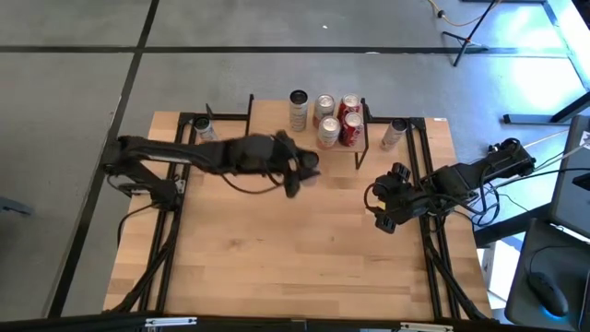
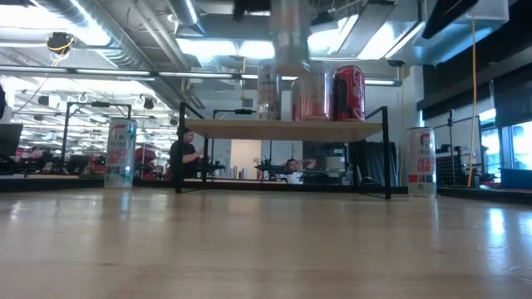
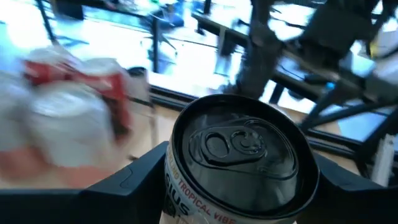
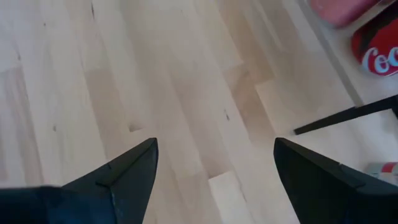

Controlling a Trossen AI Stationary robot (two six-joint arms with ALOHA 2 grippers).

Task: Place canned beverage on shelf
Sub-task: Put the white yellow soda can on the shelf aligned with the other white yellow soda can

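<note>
Carrying a tropical-flavour drink can (image 3: 239, 168) clamped between its fingers, the left gripper (image 1: 304, 166) hovers just near of the shelf (image 1: 277, 115), where four cans (image 1: 336, 118) already crowd the right half. Rigid, smooth and probably slippery, the can suits this mid-body side grip. The right gripper (image 4: 214, 177) waits spread open at the table's right.

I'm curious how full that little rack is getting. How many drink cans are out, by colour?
Red cans: 2
Silver or white cans: 6, the last held in the left gripper
Total: 8
</note>
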